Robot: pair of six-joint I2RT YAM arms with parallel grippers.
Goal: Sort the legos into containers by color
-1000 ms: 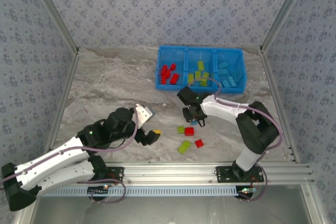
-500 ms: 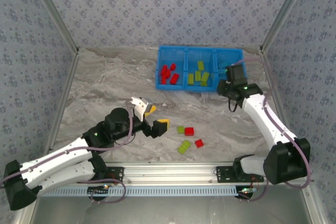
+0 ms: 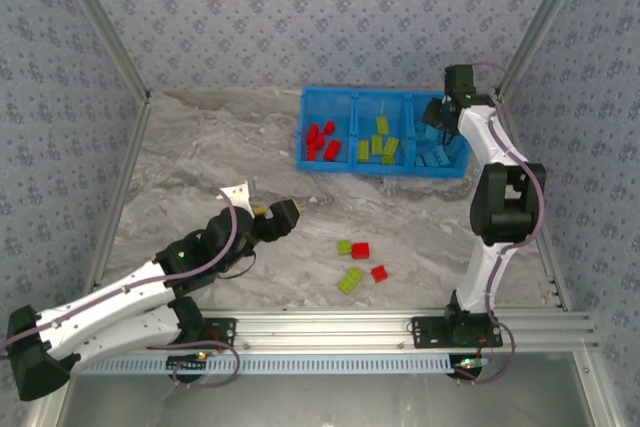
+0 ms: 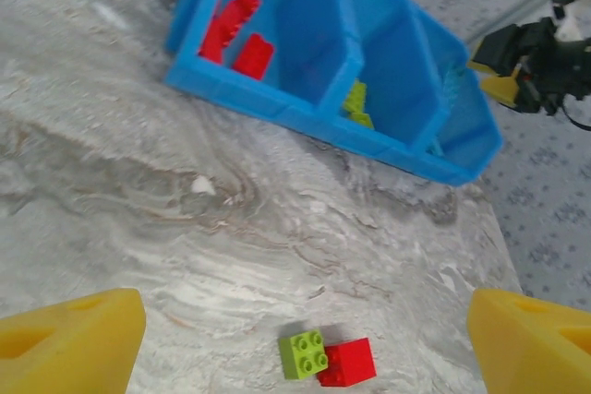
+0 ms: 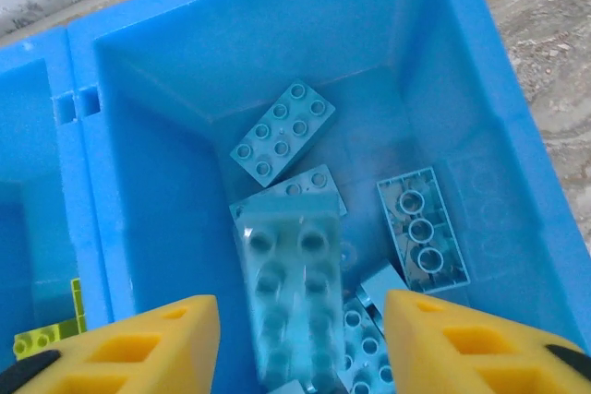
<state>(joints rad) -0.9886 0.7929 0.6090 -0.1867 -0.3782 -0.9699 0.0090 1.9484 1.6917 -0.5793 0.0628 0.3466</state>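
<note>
The bright blue bin holds red legos in its left compartment, lime green legos in the middle one and light blue legos in the right one. My right gripper hangs open over the right compartment. A blurred light blue brick sits loose between its yellow fingers, above the other blue bricks. On the table lie a lime green brick touching a red brick, another red brick and a lime green brick. My left gripper is open and empty, left of these.
Aluminium frame rails run along the near edge, and patterned walls close in the marble table at the back and both sides. The bin stands against the back right.
My right arm swung from the loose bricks at the table's middle to over the bin's right compartment, where it is open. My left gripper drew back to the left and farther from me.
</note>
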